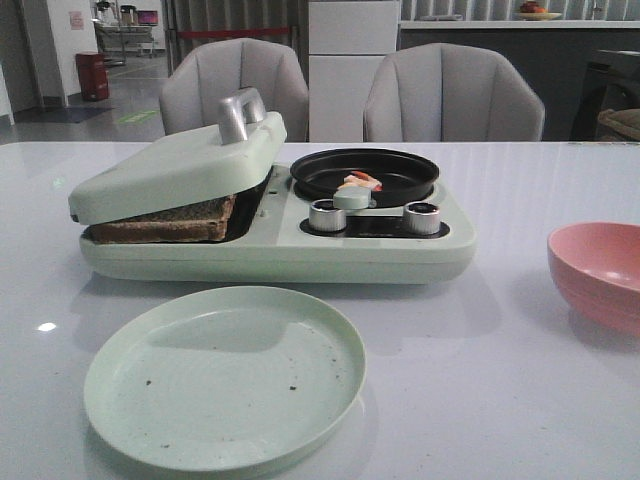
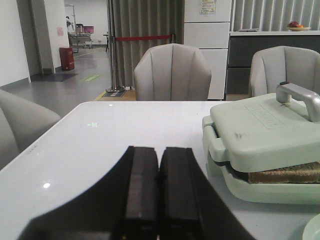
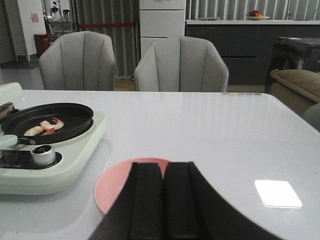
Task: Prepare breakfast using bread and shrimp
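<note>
Heads up: both your left fingers [image 2: 159, 200] and right fingers [image 3: 164, 200] are pressed together with nothing in them, while the bread [image 1: 165, 222] sits clamped under the half-raised lid [image 1: 180, 165] of the breakfast maker [image 1: 290, 240] and the shrimp [image 1: 360, 181] lies in the black pan [image 1: 365, 172]. The risk I see is the lid dropping back or the bread tearing if you pull it before lifting the handle [image 1: 240, 112] fully, and the shrimp is small enough to slip. You've got open counter [image 1: 500, 380] around the green plate [image 1: 225, 375], but mind the pink bowl [image 1: 598, 272] near the right edge.
</note>
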